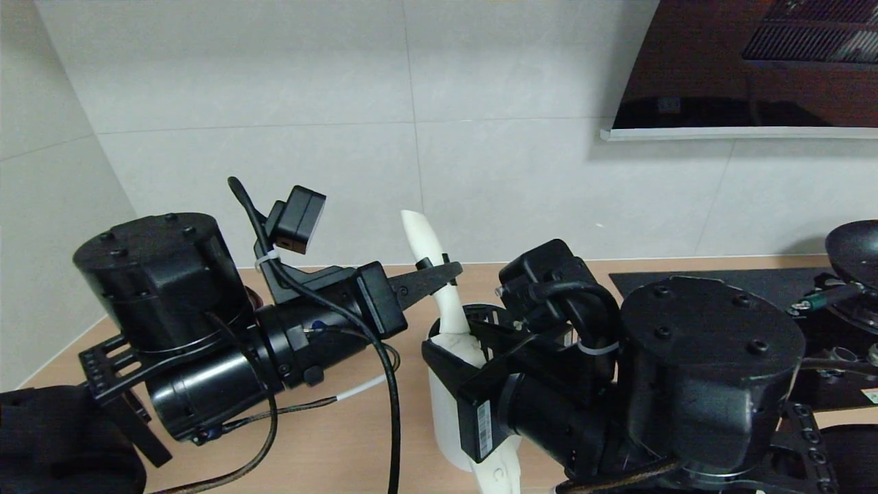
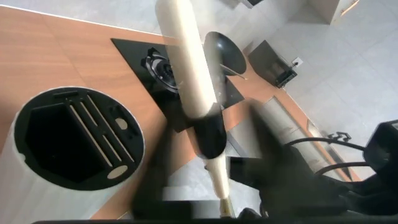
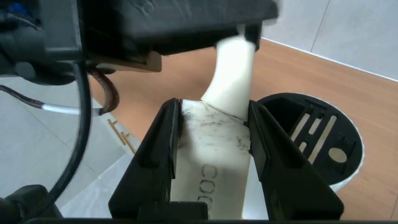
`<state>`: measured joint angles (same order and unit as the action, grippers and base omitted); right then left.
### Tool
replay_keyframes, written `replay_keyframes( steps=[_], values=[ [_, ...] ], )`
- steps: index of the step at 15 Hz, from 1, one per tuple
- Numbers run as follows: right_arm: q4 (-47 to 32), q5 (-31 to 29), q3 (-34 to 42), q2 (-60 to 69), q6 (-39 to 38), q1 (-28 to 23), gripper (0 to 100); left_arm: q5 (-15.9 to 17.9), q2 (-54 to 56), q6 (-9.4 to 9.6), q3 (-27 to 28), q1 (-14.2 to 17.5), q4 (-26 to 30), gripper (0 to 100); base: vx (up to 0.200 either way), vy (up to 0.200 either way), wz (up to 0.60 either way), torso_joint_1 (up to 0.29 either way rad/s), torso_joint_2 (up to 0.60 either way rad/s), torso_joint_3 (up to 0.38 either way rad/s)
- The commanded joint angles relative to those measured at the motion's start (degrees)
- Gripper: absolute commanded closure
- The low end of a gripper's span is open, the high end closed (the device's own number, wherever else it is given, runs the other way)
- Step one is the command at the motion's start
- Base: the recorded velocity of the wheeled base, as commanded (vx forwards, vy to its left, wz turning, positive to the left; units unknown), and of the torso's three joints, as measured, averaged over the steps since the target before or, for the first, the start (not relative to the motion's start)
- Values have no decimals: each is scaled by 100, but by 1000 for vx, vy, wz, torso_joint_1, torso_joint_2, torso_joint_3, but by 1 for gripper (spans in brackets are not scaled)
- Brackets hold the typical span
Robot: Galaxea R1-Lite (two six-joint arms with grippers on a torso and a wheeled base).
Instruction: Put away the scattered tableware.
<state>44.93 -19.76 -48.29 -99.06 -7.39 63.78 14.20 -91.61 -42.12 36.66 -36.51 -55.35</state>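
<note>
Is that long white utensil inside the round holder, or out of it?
Out: the left gripper and right gripper both clamp the long white plastic utensil outside the slotted black top of the white cylindrical holder.

A white utensil point(image 1: 426, 241) stands nearly upright over a white cylindrical holder point(image 1: 446, 415) near the middle of the wooden surface point(image 1: 329, 439). The left gripper point(image 1: 442, 272) has its jaws clamped on the utensil's handle. The right gripper point(image 1: 458, 346) has its jaws either side of the broader lower part. A black cooktop point(image 1: 720, 278) lies far right.
</note>
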Motion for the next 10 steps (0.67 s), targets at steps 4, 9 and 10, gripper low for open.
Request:
replay_keyframes(
  steps=[4,9,10],
  values=[
    [24,-19,3,27,0,12,100,-14,29,2,8,4,6,100,0,0,0,0,0,0],
    [42,-45,-5,62,-70,-6,0,-207,82,11,140,4,41,100,0,0,0,0,0,0],
    [68,-45,3,115,-70,-15,0,-339,82,11,219,4,59,100,0,0,0,0,0,0]
  ],
)
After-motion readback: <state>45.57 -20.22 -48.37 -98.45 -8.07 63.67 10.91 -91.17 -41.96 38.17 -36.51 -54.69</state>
